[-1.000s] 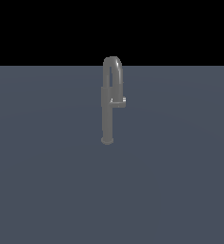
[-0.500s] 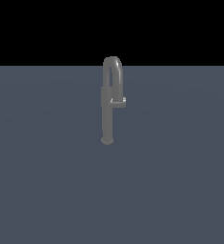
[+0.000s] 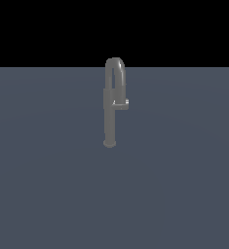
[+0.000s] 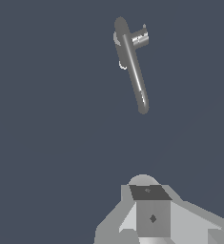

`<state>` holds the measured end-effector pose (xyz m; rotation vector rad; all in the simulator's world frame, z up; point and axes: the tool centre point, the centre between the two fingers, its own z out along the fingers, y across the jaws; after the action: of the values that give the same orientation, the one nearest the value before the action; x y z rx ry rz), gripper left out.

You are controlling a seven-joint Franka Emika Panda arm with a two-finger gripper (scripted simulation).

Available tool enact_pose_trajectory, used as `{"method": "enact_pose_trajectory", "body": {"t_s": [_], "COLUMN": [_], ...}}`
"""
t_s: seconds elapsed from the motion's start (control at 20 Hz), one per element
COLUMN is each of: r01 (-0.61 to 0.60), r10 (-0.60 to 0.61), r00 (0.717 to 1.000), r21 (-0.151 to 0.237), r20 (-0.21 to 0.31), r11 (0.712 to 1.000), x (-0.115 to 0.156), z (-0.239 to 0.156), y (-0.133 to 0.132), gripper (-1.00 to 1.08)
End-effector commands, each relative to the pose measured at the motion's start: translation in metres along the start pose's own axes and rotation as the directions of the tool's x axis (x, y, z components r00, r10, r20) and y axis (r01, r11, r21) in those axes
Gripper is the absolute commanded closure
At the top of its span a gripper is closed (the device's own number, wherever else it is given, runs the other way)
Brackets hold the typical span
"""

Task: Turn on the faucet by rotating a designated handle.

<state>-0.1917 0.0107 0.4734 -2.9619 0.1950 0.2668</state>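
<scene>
Tall slim dull-grey metal faucet (image 3: 110, 116) w/ narrow gooseneck spout stands upright on the flat slate-blue floor (image 3: 47, 194), mid-scene, toward the far side. Short stubby grey handle (image 3: 122, 103) sticks out at mid-height to the exterior view's right. Likely rigid, smooth, a bit slippery; best pushed or pinched near its rounded tip for leverage. Grey-white gripper (image 4: 151, 214) shows in wrist view only, well apart from faucet; fingers hidden, can't tell if spread or closed. Black backdrop beyond.

exterior view level, distant; wrist view downward, high; both share faucet (image 3: 111, 109)
</scene>
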Motion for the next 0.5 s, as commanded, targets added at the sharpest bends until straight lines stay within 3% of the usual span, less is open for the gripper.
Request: {"method": "enact_pose_trajectory", "body": {"t_s": [0.0,0.45], "r01": [-0.034,-0.167], "r10": [0.033,0.14], "r00": [0.999,0.972], "r21": [0.031,0.135], "r20": [0.038,0.187], "r11": [0.999,0.977], "x": [0.014,0.064], "z": [0.001,0.007], "y": [-0.002,-0.004], "gripper": [1.08,1.08]}}
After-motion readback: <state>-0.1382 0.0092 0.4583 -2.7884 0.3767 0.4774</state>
